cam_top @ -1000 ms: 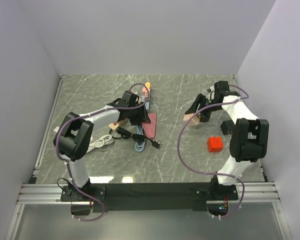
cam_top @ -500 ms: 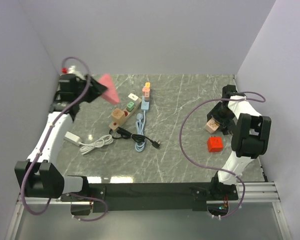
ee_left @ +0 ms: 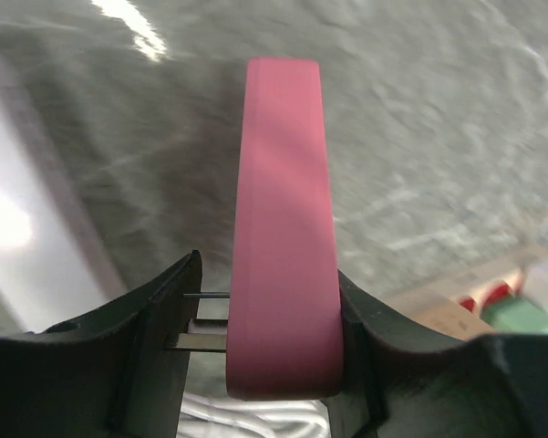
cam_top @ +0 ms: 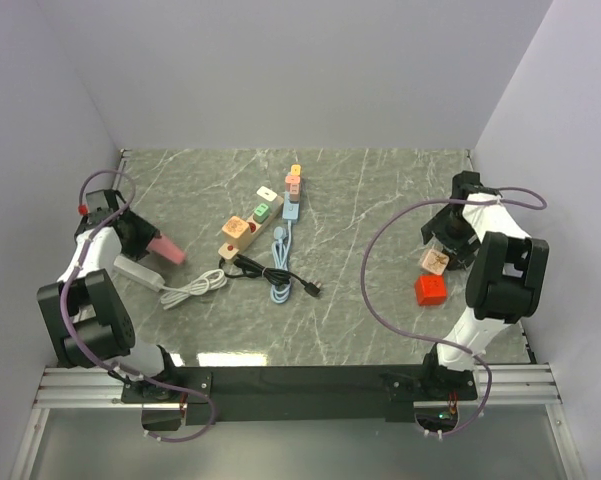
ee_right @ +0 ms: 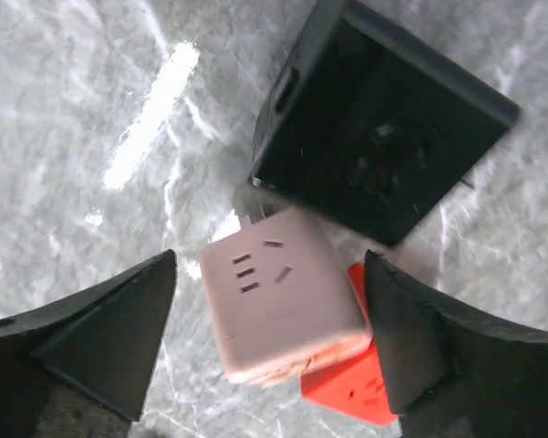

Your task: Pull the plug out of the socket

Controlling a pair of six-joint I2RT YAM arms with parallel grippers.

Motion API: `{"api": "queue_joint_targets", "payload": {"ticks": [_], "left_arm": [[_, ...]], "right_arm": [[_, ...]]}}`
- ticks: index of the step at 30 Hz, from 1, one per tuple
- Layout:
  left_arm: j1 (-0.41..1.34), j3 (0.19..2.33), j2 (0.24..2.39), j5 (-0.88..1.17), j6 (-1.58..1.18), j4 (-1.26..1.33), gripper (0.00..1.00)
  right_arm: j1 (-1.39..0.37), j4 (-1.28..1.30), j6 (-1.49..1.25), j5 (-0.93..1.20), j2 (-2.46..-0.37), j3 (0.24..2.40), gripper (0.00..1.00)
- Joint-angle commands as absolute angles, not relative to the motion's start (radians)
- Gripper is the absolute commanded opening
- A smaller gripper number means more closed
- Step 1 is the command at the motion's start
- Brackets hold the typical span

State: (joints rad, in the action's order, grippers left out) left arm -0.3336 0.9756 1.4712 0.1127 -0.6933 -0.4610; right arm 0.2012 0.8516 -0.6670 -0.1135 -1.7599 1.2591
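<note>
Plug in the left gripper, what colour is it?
Pink; the flat plug shows best in the left wrist view.

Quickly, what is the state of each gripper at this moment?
Left gripper: closed, holding the pink plug.
Right gripper: open, holding nothing.

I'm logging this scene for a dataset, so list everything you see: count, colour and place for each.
pink plug: 1, pink, clamped in left pincer, prongs bare
power strip: 1, tan, coloured outlets, centre
blue strip: 1, light blue, cable attached, beside it
black cable: 1, black, before the strips
white adapter: 1, white, corded, left side
black cube: 1, black, right side
pale cube: 1, pinkish, beside it
red cube: 1, red, by the pale cube
left pincer: 1, black, shut
right pincer: 1, black, open over cubes
</note>
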Motion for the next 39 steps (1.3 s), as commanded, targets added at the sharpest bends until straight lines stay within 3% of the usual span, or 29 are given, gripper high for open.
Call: {"api": "queue_joint_targets", "payload": {"ticks": [1,5,8,9,13,19,26,32,39], "left_arm": [[-0.362,0.966,1.463,0.046,-0.703,-0.423,0.0],[-0.38,0.945,1.457,-0.039,-0.732,-0.443,0.08],[-0.387,0.927,1.407,-0.098,-0.755,-0.459,0.44],[-0.387,0.923,1.399,-0.113,-0.767,-0.466,0.67],[-0.387,0.922,1.381,-0.095,-0.776,-0.489,0.96],[-0.387,0.919,1.304,0.055,-0.793,-0.535,0.99],[-0.303,0.931,1.203,0.268,-0.775,-0.525,0.99],[-0.19,1.023,1.198,0.262,-0.744,-0.568,0.99],[-0.175,1.029,1.201,0.111,-0.729,-0.6,0.99]], "right_arm": [[0.207,0.891,-0.678,-0.156,-1.669,1.278,0.92],[0.209,0.9,-0.675,-0.137,-1.612,1.278,0.95],[0.207,0.873,-0.658,-0.08,-1.522,1.295,0.96],[0.201,0.862,-0.649,-0.03,-1.485,1.299,0.96],[0.102,0.873,-0.592,0.026,-1.482,1.373,0.97],[-0.234,0.805,-0.535,0.13,-1.609,1.479,0.96],[-0.566,0.871,-0.519,0.064,-1.942,1.822,0.92],[-0.695,0.949,-0.537,0.005,-2.205,2.031,0.9],[-0.762,0.971,-0.601,-0.041,-2.301,2.054,0.87]]}}
